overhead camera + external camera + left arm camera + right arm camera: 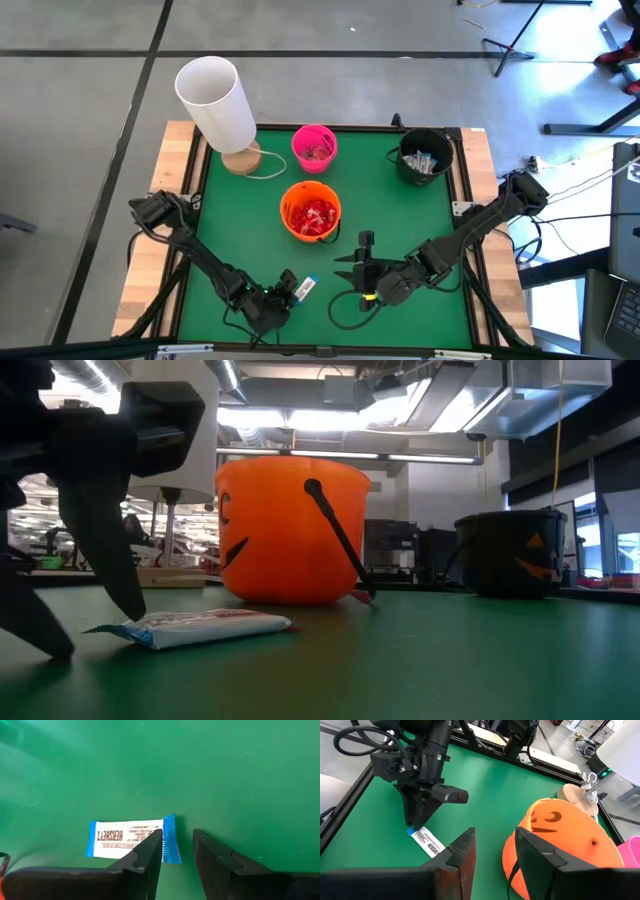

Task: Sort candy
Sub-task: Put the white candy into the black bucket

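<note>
My left gripper (177, 851) sits low over the green table (240, 775) at about seven o'clock in the overhead view, its fingers parted with a narrow gap and nothing between them. They straddle the blue crimped end of a white-and-blue wrapped candy bar (127, 838) lying flat on the cloth, one finger overlapping that end; I cannot tell whether it touches the wrapper. My right gripper (494, 851) hovers near five o'clock, well above the table, fingers partly apart and empty, facing the orange bucket (560, 842). That bucket stands at the table's centre, already holding red-wrapped candy (312, 214); the pink bucket (314, 146) is at twelve o'clock with some pieces inside, and the black bucket (425, 155) at about two o'clock holds pale ones. I judge I am at the pickup of this one loose bar. Next I need to centre the fingers across the wrapper's width, close firmly, lift clear, and carry it to the matching bucket, probably the black one.
</note>
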You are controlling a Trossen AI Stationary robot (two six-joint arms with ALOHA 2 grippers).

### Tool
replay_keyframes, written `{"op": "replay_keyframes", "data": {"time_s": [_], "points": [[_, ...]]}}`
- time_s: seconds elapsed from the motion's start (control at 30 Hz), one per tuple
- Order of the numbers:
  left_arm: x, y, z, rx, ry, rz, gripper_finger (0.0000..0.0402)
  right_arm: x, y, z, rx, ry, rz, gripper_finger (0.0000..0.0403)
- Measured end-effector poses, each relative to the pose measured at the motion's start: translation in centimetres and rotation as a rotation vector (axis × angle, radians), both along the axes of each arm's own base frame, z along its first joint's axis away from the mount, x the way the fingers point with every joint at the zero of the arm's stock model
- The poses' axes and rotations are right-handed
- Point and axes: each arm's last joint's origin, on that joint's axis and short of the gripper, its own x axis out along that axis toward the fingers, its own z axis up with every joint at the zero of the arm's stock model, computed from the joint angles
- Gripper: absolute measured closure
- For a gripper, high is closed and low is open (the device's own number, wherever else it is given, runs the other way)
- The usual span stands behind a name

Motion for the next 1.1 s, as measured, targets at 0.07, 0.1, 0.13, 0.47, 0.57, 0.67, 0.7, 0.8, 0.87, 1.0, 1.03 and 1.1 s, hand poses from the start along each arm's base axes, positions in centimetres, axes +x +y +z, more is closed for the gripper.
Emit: {"op": "replay_keyframes", "data": {"time_s": [0.07, 0.1, 0.13, 0.47, 0.57, 0.67, 0.7, 0.8, 0.87, 1.0, 1.03, 1.1], "points": [[0.0, 0.0, -0.1, 0.014, -0.008, 0.011, 0.0298, 0.0, 0.0, 0.0, 0.0, 0.0, 0.0, 0.027], [0.0, 0.0, -0.2, 0.021, -0.013, 0.016, 0.0303, 0.0, 0.0, 0.0, 0.0, 0.0, 0.0, 0.027], [0.1, 0.1, -0.2, 0.029, -0.019, 0.022, 0.0308, 0.0, 0.0, 0.0, 0.0, 0.0, 0.0, 0.027], [0.2, 0.4, -0.2, 0.049, -0.031, 0.063, 0.0396, 0.0, 0.0, 0.0, 0.0, 0.0, 0.0, 0.027], [0.2, 0.5, -0.2, 0.056, -0.045, 0.082, 0.04, 0.0, 0.0, 0.0, 0.0, 0.0, 0.0, 0.027], [0.1, 0.4, -0.1, 0.065, -0.073, 0.118, 0.0401, 0.0, 0.0, 0.0, 0.0, 0.0, 0.0, 0.027], [0.2, 0.3, 0.0, 0.068, -0.081, 0.121, 0.0401, 0.0, 0.0, 0.0, 0.0, 0.001, 0.0, 0.027], [0.5, -0.3, 0.7, 0.058, -0.111, 0.124, 0.0401, 0.0, 0.0, 0.0, 0.0, 0.001, 0.0, 0.027], [0.7, -0.8, 1.3, 0.059, -0.136, 0.119, 0.0401, 0.0, 0.0, 0.0, 0.0, 0.001, 0.0, 0.027], [1.2, -1.6, 2.5, 0.09, -0.181, 0.103, 0.0401, 0.0, 0.0, 0.0, 0.001, 0.001, 0.0, 0.027], [1.4, -1.7, 2.9, 0.098, -0.182, 0.102, 0.0401, 0.0, 0.0, 0.0, 0.004, 0.001, 0.001, 0.027], [1.6, -1.9, 3.5, 0.128, -0.181, 0.1, 0.0401, 0.0, 0.0, 0.0, 0.014, 0.006, 0.01, 0.027]]}}
